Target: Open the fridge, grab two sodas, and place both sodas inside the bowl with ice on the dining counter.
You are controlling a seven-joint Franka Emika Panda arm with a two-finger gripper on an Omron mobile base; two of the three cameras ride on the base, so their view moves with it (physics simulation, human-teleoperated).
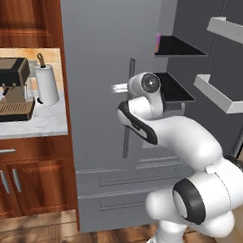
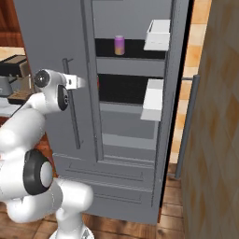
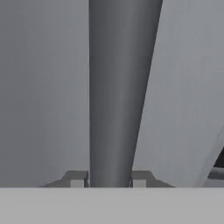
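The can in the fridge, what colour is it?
The can is pink-purple with an orange-yellow band, best seen in the right base view.

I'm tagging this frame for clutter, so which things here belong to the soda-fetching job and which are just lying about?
Part of the job:
fridge, right door already open
left door handle, gripper shut on it
purple can on the upper shelf

Just lying about:
paper towel roll
coffee machine on the wall counter
wood cabinets

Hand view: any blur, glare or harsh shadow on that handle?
Hand view: the fridge handle between the gripper fingertips is soft-edged, evenly shaded, without glare. Right base view: flat light, the pink-purple can slightly blurry, shelves dark.
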